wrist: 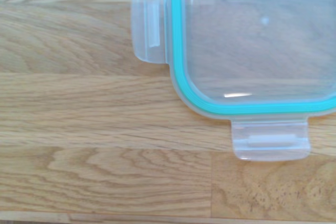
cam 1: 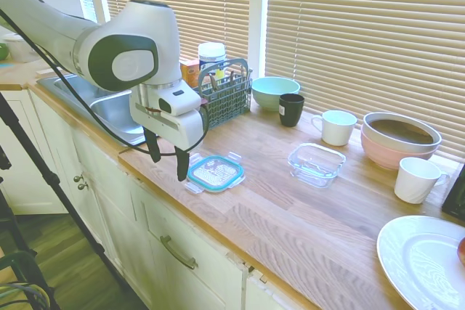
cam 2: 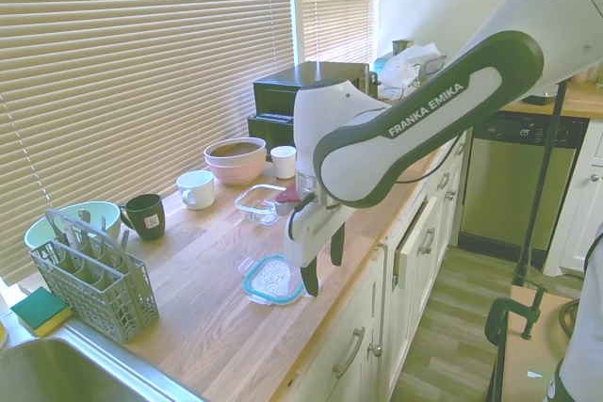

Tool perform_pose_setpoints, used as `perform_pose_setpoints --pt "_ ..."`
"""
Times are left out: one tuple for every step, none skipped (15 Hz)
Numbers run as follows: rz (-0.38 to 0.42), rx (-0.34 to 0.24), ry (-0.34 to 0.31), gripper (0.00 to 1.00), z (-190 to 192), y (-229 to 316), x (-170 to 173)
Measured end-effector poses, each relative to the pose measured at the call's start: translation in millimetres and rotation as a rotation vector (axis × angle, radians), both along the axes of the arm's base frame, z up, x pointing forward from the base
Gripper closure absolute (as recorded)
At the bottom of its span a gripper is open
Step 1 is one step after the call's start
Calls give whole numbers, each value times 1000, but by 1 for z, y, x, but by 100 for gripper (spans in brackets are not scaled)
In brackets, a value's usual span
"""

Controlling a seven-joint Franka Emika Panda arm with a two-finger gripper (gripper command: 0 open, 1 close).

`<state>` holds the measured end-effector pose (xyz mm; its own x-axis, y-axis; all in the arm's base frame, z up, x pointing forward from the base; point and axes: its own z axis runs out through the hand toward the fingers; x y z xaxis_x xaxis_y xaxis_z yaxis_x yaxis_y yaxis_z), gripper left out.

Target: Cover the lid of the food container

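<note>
Nothing is done yet: my gripper [cam 1: 166, 161] hangs with fingers spread and empty just above the worktop [cam 1: 305, 215], at about nine o'clock of the lid [cam 1: 215, 172], which lies flat near the counter's front edge. The food container [cam 1: 316, 162] stands uncovered well apart, at roughly three o'clock of the lid. I judge the grasp, carry and placing all remain.
</note>
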<state>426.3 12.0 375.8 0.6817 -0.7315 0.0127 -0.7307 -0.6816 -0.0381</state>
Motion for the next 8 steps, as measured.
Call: perform_pose_setpoints --pt "1 -2 2 0 -1 0 0" --pt "5 -6 2 0 -1 0 0" --pt "11 -13 4 0 -2 0 0" --pt "15 -18 6 0 -3 1 1" --pt "19 -27 5 0 -2 4 3" --pt "21 -39 2 0 -1 9 6" --pt "22 -53 -5 0 3 16 10" --pt "23 -67 -12 0 7 23 15"
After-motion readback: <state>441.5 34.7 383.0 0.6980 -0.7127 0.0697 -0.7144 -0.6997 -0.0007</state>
